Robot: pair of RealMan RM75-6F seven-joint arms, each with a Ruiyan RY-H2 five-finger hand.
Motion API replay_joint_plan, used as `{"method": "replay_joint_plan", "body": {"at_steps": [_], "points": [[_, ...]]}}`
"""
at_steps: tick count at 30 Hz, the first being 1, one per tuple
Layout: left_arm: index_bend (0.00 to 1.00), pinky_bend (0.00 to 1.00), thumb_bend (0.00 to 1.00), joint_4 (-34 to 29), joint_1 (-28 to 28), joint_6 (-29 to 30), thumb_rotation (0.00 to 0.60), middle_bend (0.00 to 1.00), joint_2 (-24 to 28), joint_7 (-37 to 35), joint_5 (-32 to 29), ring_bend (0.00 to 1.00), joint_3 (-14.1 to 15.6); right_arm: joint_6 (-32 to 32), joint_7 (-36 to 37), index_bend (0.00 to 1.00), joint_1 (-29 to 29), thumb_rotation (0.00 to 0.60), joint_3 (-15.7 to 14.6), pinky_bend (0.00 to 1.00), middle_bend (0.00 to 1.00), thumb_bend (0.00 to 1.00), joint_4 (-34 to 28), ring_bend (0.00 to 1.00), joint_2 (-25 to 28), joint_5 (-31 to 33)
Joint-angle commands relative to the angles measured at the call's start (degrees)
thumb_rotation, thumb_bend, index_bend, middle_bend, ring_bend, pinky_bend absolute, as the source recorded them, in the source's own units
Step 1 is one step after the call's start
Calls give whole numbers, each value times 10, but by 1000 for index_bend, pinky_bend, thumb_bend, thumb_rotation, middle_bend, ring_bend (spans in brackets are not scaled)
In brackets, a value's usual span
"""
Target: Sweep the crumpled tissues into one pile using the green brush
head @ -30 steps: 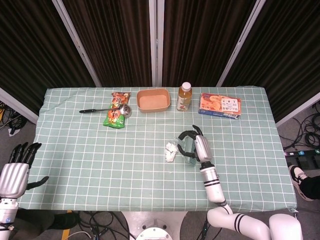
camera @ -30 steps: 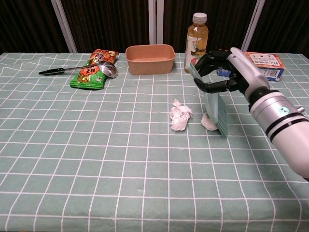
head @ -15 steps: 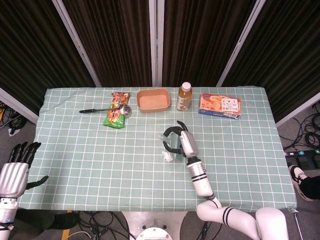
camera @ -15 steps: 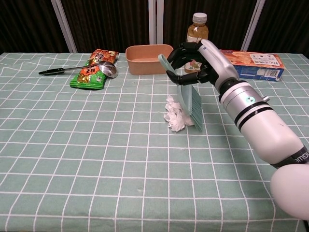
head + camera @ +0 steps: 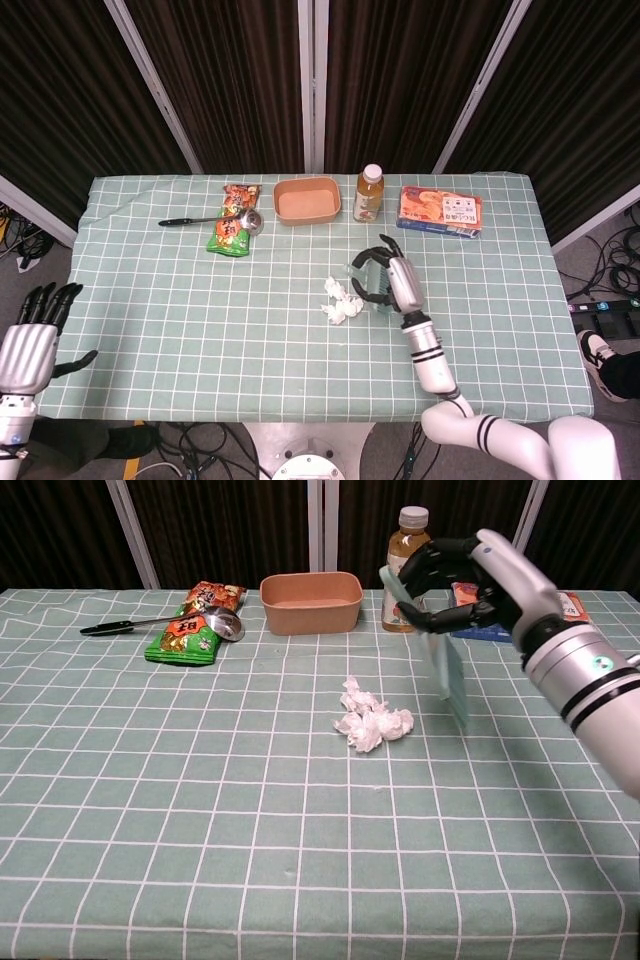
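The crumpled white tissues (image 5: 369, 718) lie bunched together in one clump at the middle of the table, also seen from the head as tissues (image 5: 340, 300). My right hand (image 5: 470, 575) grips the handle of the green brush (image 5: 445, 670), which hangs bristles-down, lifted off the cloth just right of the clump. In the head view that right hand (image 5: 392, 283) and the brush (image 5: 372, 296) sit a little right of the tissues. My left hand (image 5: 35, 335) hangs off the table's left front corner, fingers spread, holding nothing.
Along the far edge stand a snack packet (image 5: 195, 620) with a ladle (image 5: 170, 625) on it, a brown paper bowl (image 5: 311, 602), a tea bottle (image 5: 408, 555) and a flat food box (image 5: 440, 210). The green checked tablecloth (image 5: 200, 810) covers the table.
The right hand swept the brush left, pushing the separate tissue against the others, then drew back to the right and lifted the brush. The left hand has not moved.
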Motion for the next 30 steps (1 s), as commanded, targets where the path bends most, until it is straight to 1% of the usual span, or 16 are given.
{"method": "replay_joint_plan", "body": {"at_steps": [1,4,7,10,14,16,17,18,21,22,24,26,29,30], "points": [[73,18,7,1,-1,0,600,88,-1,0,1,0,0,-24,-38,685,-26,600,-27,86,635,418,-45,331,100,-6],[74,18,7,0,-2,-1,600,88,-1,2,2,0,0,-76,-60,685,-24,600,-43,86,631,418,-43,329,152,6],[74,18,7,-1,-2,-1,600,88,-2,4,3,0,0,-122,-86,670,-18,600,-67,86,612,418,-24,291,181,7],[74,18,8,-2,-3,-1,600,88,-2,7,2,0,-1,-153,-103,626,-11,600,-91,87,576,418,-1,241,183,0],[74,18,7,-6,-3,-2,600,88,0,12,1,0,-1,-173,-115,551,-2,600,-106,87,521,415,36,195,163,-8],[74,18,7,-8,-2,-1,600,88,1,13,0,0,0,-179,-124,492,3,600,-110,78,486,409,55,173,152,-9],[74,18,7,-9,-2,-1,600,88,2,14,0,0,-1,-182,-126,441,4,600,-111,65,457,400,58,152,149,-8],[74,18,7,-10,-1,0,600,88,3,15,-1,0,-1,-188,-129,370,6,600,-113,44,414,386,58,121,149,-7],[74,18,8,-12,1,1,600,88,3,15,-2,0,0,-207,-142,194,10,600,-117,5,307,369,44,42,159,1],[74,18,8,-12,1,1,600,88,3,16,-2,0,0,-211,-147,162,10,600,-118,2,287,368,37,28,163,5],[74,18,7,-13,0,0,600,88,3,17,-2,0,0,-211,-155,112,7,600,-118,0,246,367,19,5,174,10],[74,18,7,-13,-1,-1,600,88,3,18,-1,0,0,-193,-155,100,-1,600,-115,0,233,367,0,0,186,9],[74,18,7,-13,-1,0,600,88,3,18,-1,0,0,-140,-155,100,-25,600,-110,0,231,367,-42,0,220,5],[74,18,7,-12,-2,-1,600,88,3,18,-1,0,-1,-113,-158,100,-38,600,-108,0,231,367,-61,0,237,3]]}}
